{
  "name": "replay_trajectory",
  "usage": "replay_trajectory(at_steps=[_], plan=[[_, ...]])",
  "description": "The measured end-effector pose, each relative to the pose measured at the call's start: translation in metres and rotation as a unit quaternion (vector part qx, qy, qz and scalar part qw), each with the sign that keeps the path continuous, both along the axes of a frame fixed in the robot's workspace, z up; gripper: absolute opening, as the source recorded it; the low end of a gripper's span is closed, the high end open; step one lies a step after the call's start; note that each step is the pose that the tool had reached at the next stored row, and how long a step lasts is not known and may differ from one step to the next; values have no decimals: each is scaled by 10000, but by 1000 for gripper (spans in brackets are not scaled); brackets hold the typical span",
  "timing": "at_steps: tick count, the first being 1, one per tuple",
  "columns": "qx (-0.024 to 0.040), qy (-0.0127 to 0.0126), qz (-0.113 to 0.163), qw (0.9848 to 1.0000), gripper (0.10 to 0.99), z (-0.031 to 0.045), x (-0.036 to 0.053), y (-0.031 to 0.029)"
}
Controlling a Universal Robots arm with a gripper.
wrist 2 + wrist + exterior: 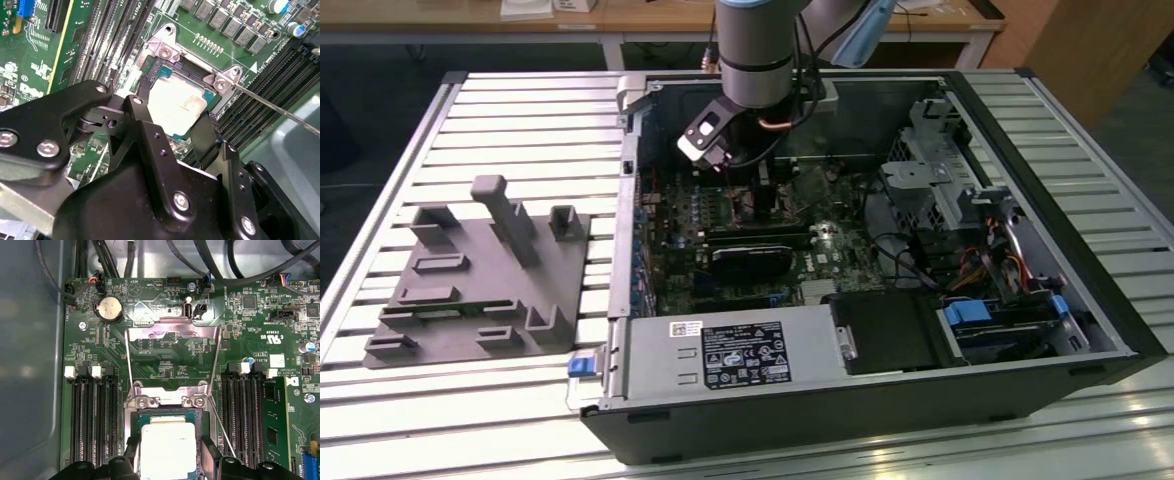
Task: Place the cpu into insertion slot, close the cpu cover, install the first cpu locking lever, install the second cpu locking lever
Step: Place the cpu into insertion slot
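- We find the cpu (pixel 167 452) lying in the insertion slot (pixel 166 400).
- The cpu cover (pixel 172 330) stands swung open behind its hinge.
- Memory slots (pixel 92 425) flank our socket on both sides.

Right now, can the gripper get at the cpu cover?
Probably yes. The cpu cover is swung open just beyond the cpu, where the gripper hovers. Nothing rests on it; only thin lever wires run beside it.

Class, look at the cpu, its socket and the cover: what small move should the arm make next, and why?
Probably raise the gripper straight up. The cpu looks seated flat in the insertion slot, while the cpu cover is open and needs room to swing down.
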State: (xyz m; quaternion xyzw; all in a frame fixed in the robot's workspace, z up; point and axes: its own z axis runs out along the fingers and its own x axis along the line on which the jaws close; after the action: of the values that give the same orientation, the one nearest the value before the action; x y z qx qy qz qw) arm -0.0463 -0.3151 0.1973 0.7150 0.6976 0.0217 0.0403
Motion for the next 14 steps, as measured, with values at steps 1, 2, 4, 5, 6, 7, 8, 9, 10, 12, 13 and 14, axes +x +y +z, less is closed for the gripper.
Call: replay_trajectory(at_steps=[1, 2, 4, 5, 6, 7, 8, 9, 10, 12, 13, 14], plan=[[-31, 0, 0, 10000, 600, 0, 0, -1], [-38, 0, 0, 10000, 600, 0, 0, -1], [-39, 0, -1, 10000, 600, 1, 1, -1], [-38, 1, -1, 10000, 600, 1, 1, -1], [-33, 1, -1, 10000, 600, 1, 1, -1], [-29, 1, -1, 10000, 600, 0, 1, 0], [-24, 0, -1, 10000, 600, -1, 1, 0], [-20, 0, -1, 10000, 600, -2, 2, 0], [-17, 1, -2, 10000, 600, -2, 2, -1], [-17, 0, -1, 10000, 600, 1, 2, -1], [-18, 1, -1, 10000, 600, 11, 1, -1], [-18, 1, -1, 10000, 600, 26, 2, -1]])
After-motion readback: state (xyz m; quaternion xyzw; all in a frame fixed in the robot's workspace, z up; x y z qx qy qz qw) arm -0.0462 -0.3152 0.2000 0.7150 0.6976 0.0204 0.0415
